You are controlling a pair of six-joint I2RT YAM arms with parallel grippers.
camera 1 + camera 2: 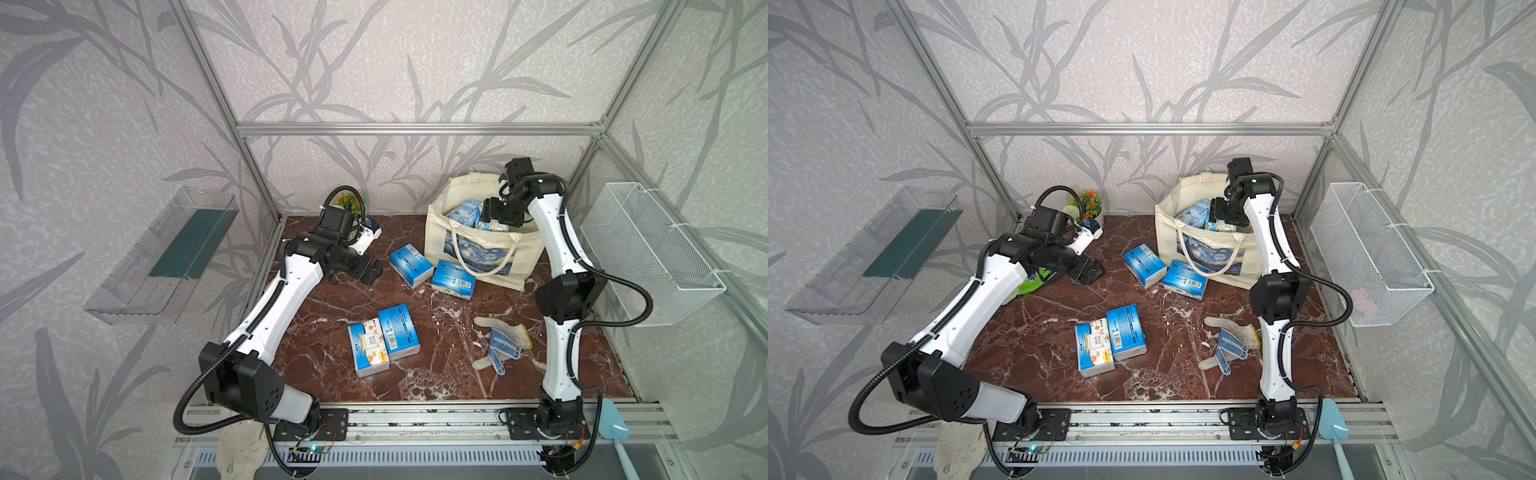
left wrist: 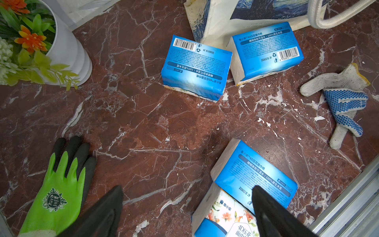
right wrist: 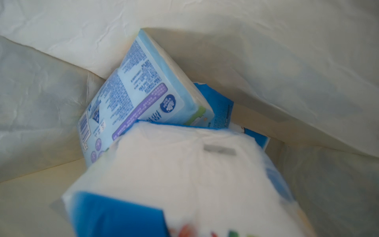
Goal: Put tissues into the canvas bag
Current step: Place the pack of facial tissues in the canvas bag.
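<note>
Right gripper [image 1: 488, 216] inside canvas bag [image 1: 473, 257], far-right table [image 1: 332, 299] corner; its hold on the blurred tissue pack [image 3: 184, 174] cannot be told. Left gripper [image 2: 187, 187] jaws apart.

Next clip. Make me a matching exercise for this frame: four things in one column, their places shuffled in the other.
Things:
1 pale blue tissue pack
2 dotted glove
3 green glove
4 flower pot

Places:
A back left corner of the table
B inside the canvas bag
C table, right side
D table's left edge, in front of the pot

Pairs: 1-B; 2-C; 3-D; 4-A
</note>
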